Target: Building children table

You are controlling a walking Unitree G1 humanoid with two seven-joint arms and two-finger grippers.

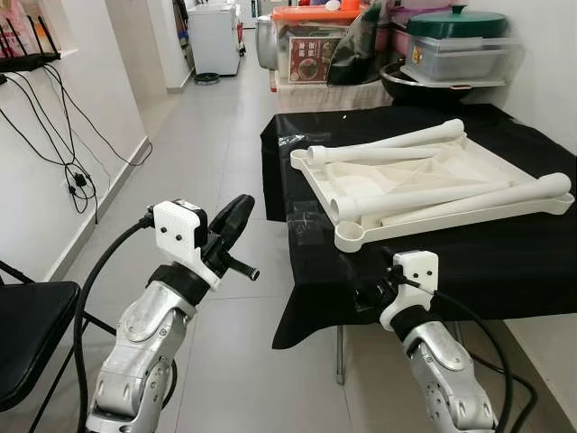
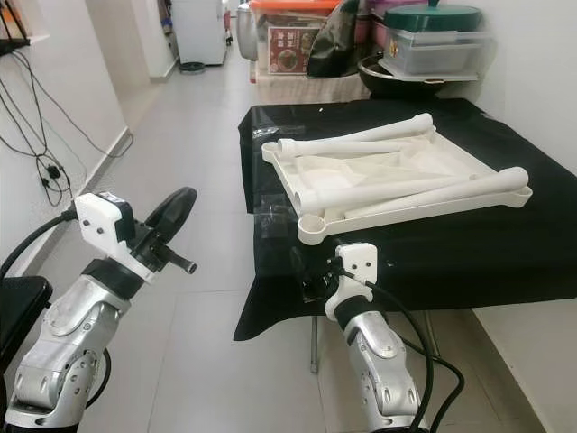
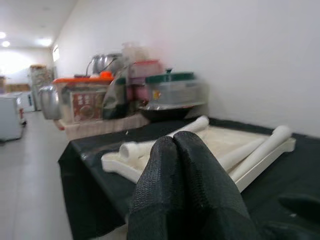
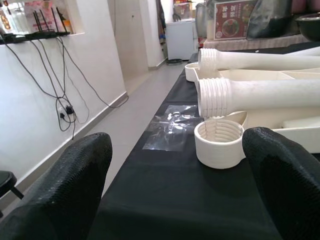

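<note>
On black-clothed table [image 1: 505, 262]: white tabletop [image 1: 424, 185], upturned, four loose legs [image 1: 451, 194] lying across it. Right gripper [image 4: 172, 165] spread wide, facing corner socket [image 4: 218, 142]. Left gripper [image 1: 230, 221] clenched, empty, beside table. Advice: take one leg mid-shaft, align threads squarely with socket.

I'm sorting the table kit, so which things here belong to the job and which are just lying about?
Job: white tabletop lying upside down on the black cloth; four white legs lying across it.

Lying about: green-lidded container, clear plastic wrap, wall cables, black chair.
</note>
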